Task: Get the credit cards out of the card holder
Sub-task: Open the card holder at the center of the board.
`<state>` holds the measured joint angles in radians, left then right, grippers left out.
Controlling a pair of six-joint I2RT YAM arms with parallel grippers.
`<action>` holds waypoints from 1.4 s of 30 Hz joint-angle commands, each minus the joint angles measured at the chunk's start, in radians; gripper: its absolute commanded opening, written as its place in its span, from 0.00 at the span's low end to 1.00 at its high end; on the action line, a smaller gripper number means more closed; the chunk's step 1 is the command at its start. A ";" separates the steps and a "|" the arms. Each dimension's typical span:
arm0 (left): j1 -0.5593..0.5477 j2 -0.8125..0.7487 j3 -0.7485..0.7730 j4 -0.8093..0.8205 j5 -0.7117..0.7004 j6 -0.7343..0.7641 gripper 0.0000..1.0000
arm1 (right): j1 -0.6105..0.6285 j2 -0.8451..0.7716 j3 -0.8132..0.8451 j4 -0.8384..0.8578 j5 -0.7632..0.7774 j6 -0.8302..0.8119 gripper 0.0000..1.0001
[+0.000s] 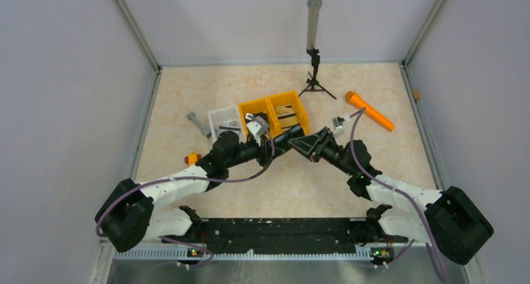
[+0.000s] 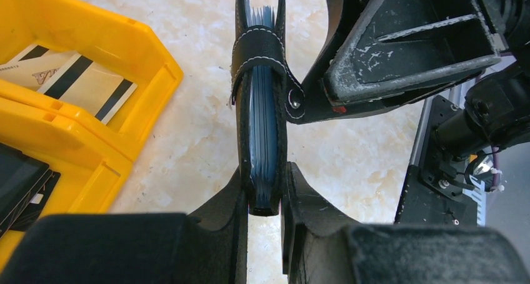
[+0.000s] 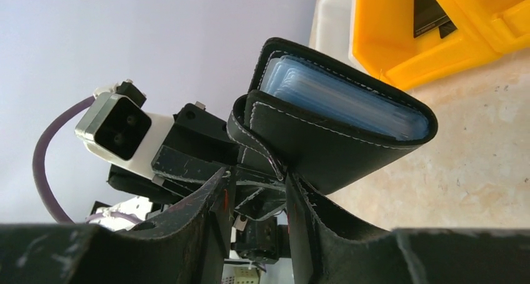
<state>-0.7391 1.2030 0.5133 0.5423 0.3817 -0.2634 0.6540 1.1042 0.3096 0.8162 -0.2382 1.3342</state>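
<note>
Arms from both sides meet over the middle of the worktop (image 1: 281, 190) in the overhead view. The left gripper (image 1: 286, 137) and right gripper (image 1: 303, 141) sit tip to tip just in front of the yellow bin (image 1: 275, 112). Whatever sits between them is too small for me to read from up here.

On the left wrist view I see the left gripper clamped tight on the near edge of the card holder (image 2: 262, 127). It stands on edge off the worktop, its long axis running straight away from that gripper. The pale blue sleeves show between the black covers, and I cannot tell whether anything sits in them. The strap (image 2: 259, 46) wraps over the top and comes down on the right side to a snap (image 2: 294, 99). The right gripper's tip touches that snap. Some credit cards (image 2: 75, 81) lie in the yellow bin off to the left, white with black stripes, and there are dark ones in the nearer compartment.

From the right wrist view, the strap's free end hangs down between the right gripper's fingers (image 3: 209, 215). These stand part open, one on each side, with daylight between them, so I see no pinch yet. I judge the right arm to be the one placed for the strap. The pull should go sideways off the snap, across the card holder's long axis, while the left holds firm.
</note>
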 commanded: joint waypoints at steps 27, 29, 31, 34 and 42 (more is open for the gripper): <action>0.016 -0.003 0.051 -0.182 0.071 0.047 0.03 | -0.057 -0.230 0.379 -0.692 -0.037 -0.791 0.53; 0.018 -0.014 0.047 -0.176 0.086 0.048 0.04 | -0.057 -0.253 0.365 -0.733 -0.038 -0.905 0.54; 0.018 -0.029 0.041 -0.173 0.104 0.055 0.04 | -0.057 -0.276 0.324 -0.733 -0.076 -1.032 0.52; 0.020 -0.055 0.033 -0.178 0.118 0.070 0.05 | -0.057 -0.310 0.259 -0.670 -0.093 -1.112 0.52; 0.027 -0.100 0.010 -0.159 0.150 0.078 0.06 | -0.050 -0.326 0.189 -0.620 -0.130 -1.297 0.66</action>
<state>-0.7193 1.1446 0.5407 0.3107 0.4896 -0.2058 0.6010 0.7902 0.5026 0.1406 -0.3393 0.2070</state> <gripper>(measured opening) 0.219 0.606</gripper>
